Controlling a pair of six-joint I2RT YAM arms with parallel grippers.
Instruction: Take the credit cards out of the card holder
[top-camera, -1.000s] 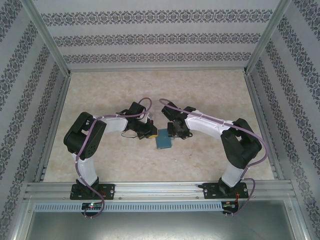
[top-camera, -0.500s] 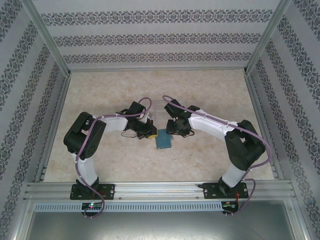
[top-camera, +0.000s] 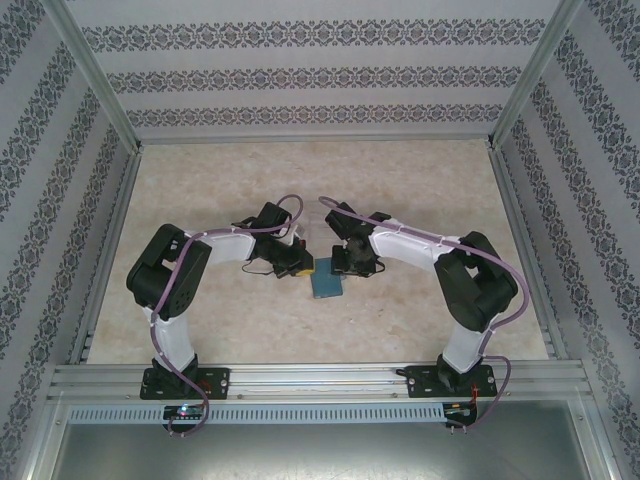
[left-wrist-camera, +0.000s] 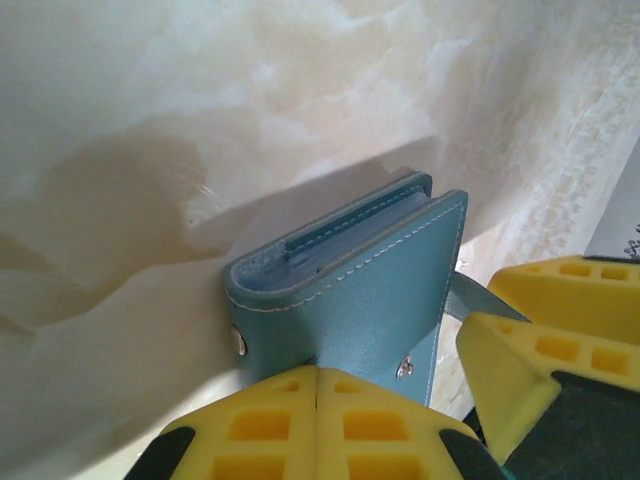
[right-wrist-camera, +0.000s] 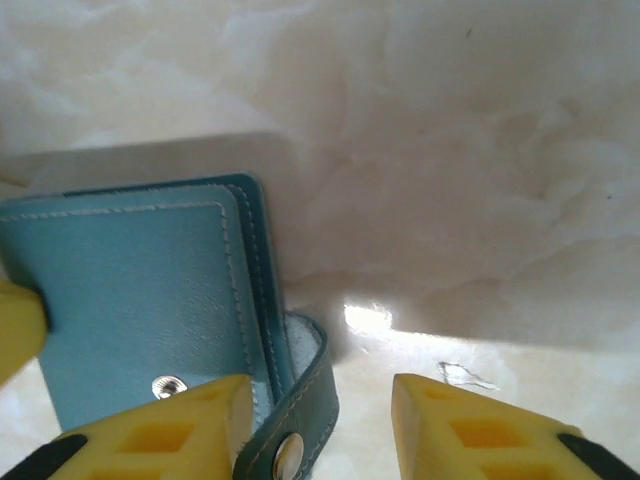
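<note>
Holder (top-camera: 327, 284) lies mid-table (top-camera: 400, 180), between both grippers, just in front of them. L gripper (top-camera: 297, 267) is at its left edge; in the left wrist view its yellow fingers (left-wrist-camera: 250, 425) are pressed together, pinching the holder's (left-wrist-camera: 370, 290) teal cover near a snap stud, w/ the covers slightly parted. R gripper (top-camera: 345, 265) is at the far right corner; in the right wrist view its jaws are spread, w/ the snap tab (right-wrist-camera: 300, 430) between them, close by the left finger, gripping nothing.

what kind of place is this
Probably a lab robot cell: marble-look table walled by patterned panels on aluminium framing, left arm and right arm bolted at its near edge.
</note>
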